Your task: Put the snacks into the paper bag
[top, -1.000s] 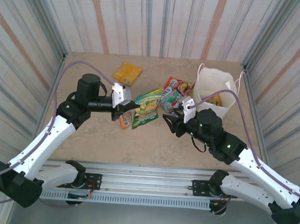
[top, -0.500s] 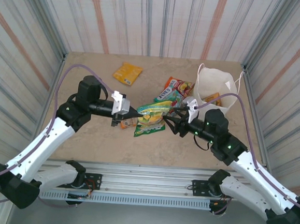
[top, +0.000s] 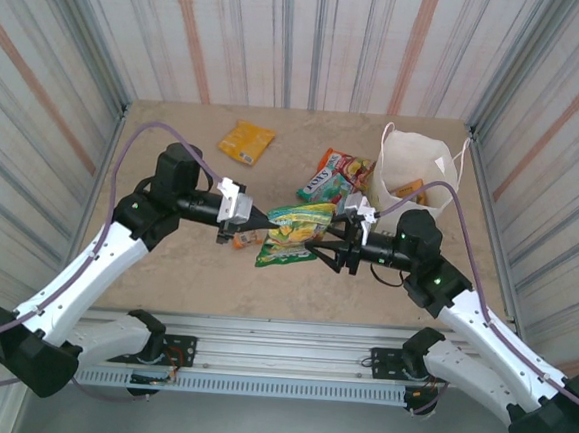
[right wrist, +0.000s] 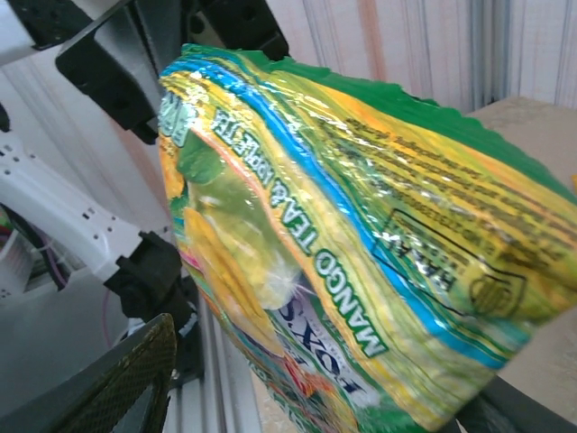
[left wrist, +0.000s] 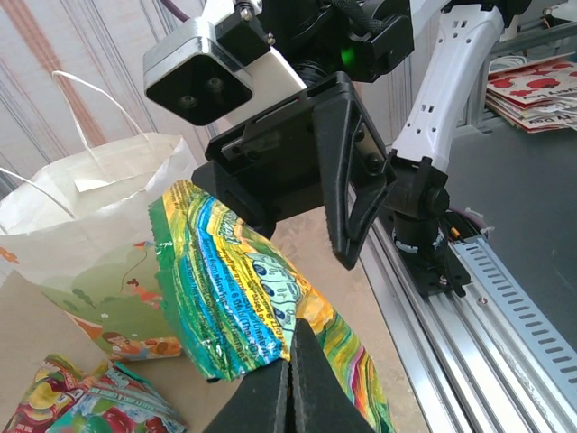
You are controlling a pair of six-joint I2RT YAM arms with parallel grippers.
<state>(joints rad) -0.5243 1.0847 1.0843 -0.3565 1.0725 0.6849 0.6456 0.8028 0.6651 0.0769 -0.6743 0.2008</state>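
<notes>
Items counted: one paper bag point(top: 423, 137) and six snacks.

Paper bag: it is stood upright at the far right of the desk point(top: 204, 280), with its mouth open. One orange-yellow packet point(top: 409, 191) is seen inside it. No other contents can be made out.

Snacks on the desk, four:
- One orange packet point(top: 246, 141) is laid flat at the far left, well apart from the rest.
- One red-green packet point(top: 346, 166) and one teal-red packet point(top: 320, 186) are overlapped just beside the bag's left wall.
- One small orange bar point(top: 251, 239) is partly covered by the left gripper point(top: 259, 219).

Snack in hand, one: the green packet point(top: 293, 232) is held above the desk between the two arms, left of the bag and outside it.
- In the left wrist view the left fingers point(left wrist: 302, 388) are seen pinched together on its lower edge.
- The right gripper point(top: 325, 251) is placed at the packet's opposite end. Its fingers point(left wrist: 347, 180) are spread wide, one either side of the packet. Contact with the packet cannot be confirmed.
</notes>
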